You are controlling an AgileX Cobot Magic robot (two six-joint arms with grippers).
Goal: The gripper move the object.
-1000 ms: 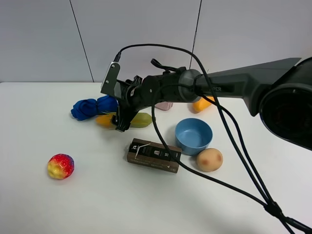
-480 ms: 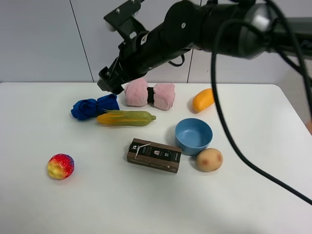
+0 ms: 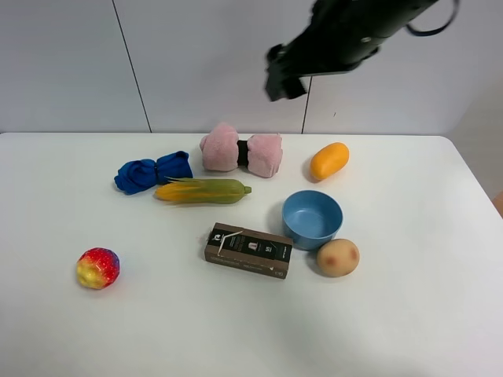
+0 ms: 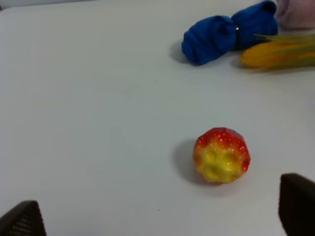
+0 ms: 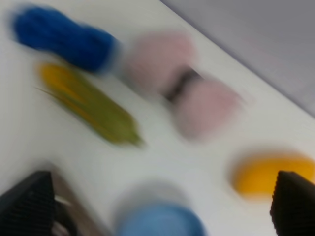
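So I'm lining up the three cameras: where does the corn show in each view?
Exterior high: corn lies left of centre, just in front of the blue cloth.
Left wrist: corn beside the blue cloth, cut by the frame edge.
Right wrist: corn blurred, next to the blue cloth.
Shared landmark: the blue cloth.

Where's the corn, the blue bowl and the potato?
toy corn cob (image 3: 214, 191): exterior high view, middle of its green husk.
blue bowl (image 3: 311, 239): exterior high view, front wall.
potato (image 3: 338, 257): exterior high view, its middle.

High exterior camera looks down on white table (image 3: 440, 314); nearer, oblique wrist cameras share its green-husked yellow toy corn cob (image 3: 203, 191).
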